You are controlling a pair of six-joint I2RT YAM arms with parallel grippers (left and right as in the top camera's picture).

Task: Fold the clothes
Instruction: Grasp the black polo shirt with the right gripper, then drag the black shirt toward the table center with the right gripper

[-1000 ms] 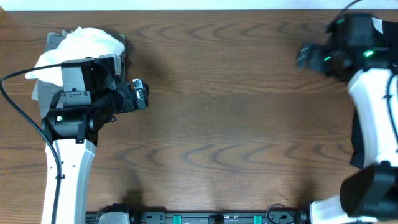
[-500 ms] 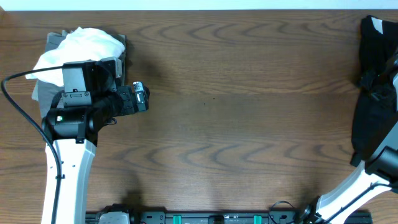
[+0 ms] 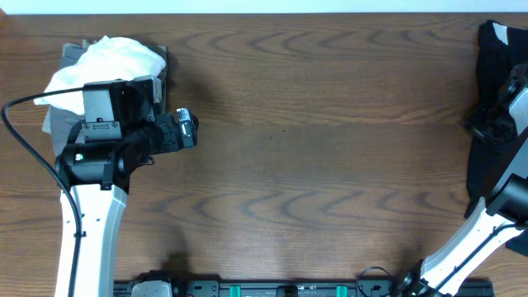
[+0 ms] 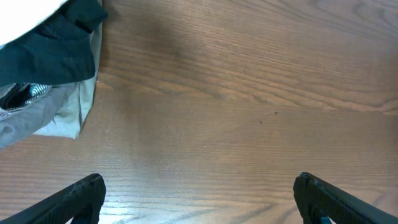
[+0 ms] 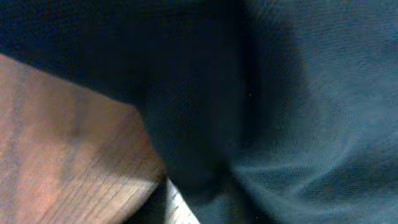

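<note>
A pile of clothes lies at the table's back left: a white garment [image 3: 111,56] on top of grey cloth [image 3: 56,122]. The left wrist view shows the pile's dark garment [image 4: 59,43] and grey cloth [image 4: 53,112] at upper left. My left gripper [image 3: 188,128] hovers just right of the pile, open [image 4: 199,185], with bare wood between its fingers. A black garment [image 3: 500,49] lies along the table's right edge. My right gripper [image 3: 492,124] is pressed into it. Dark fabric [image 5: 298,93] fills the right wrist view and hides the jaws.
Brown wooden table [image 3: 313,148] stretches between the two arms. A corner of wood [image 5: 56,143] shows under the black fabric in the right wrist view. The arm bases and a rail [image 3: 289,289] sit along the front edge.
My right arm swung from the back right out to the right edge and came down onto the black garment. The left arm and the pile have not moved.
</note>
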